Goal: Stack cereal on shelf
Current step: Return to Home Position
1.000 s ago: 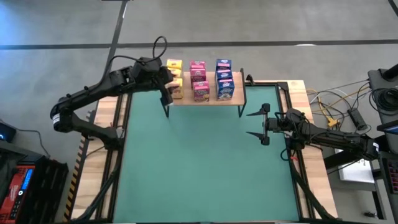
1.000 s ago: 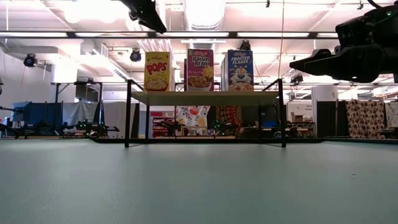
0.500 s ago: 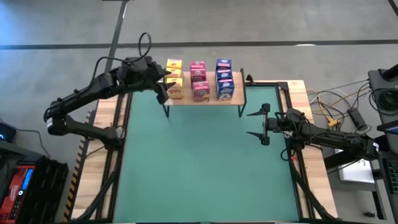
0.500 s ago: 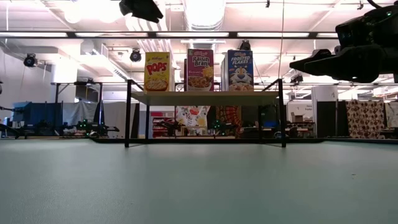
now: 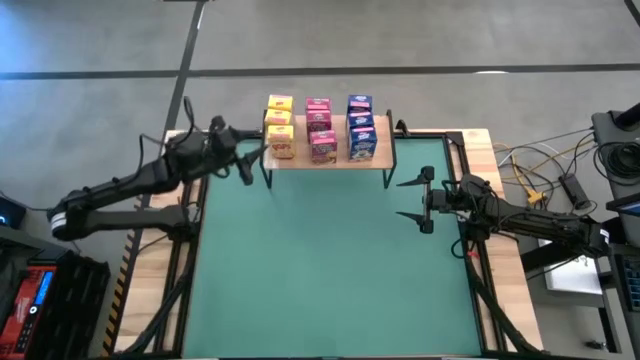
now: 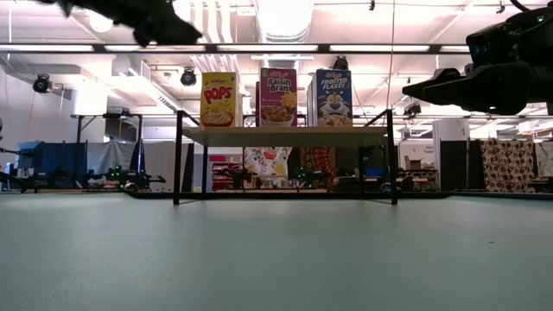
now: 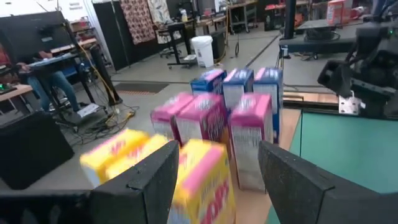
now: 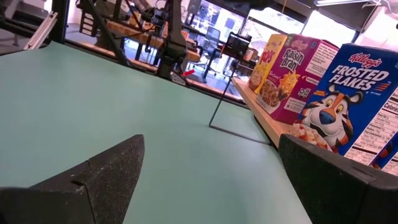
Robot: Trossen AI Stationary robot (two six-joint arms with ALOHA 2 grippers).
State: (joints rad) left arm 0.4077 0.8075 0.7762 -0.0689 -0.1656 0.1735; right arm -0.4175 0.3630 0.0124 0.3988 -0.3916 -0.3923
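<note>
My left claw (image 5: 252,158) hangs open and empty above the left rear corner of the desk (image 5: 485,150), just left of the light wooden shelf on thin black legs (image 5: 335,163). Nine small cardboard cereal boxes stand on the shelf in three front-to-back rows: three yellow boxes (image 5: 280,127) nearest this claw, three pink boxes (image 5: 320,130) in the middle, and three blue boxes (image 5: 361,127) on the right. My right claw (image 5: 412,200) hovers open and empty over the right side of the green mat (image 5: 320,280), in front of the shelf's right end and apart from the blue boxes.
</note>
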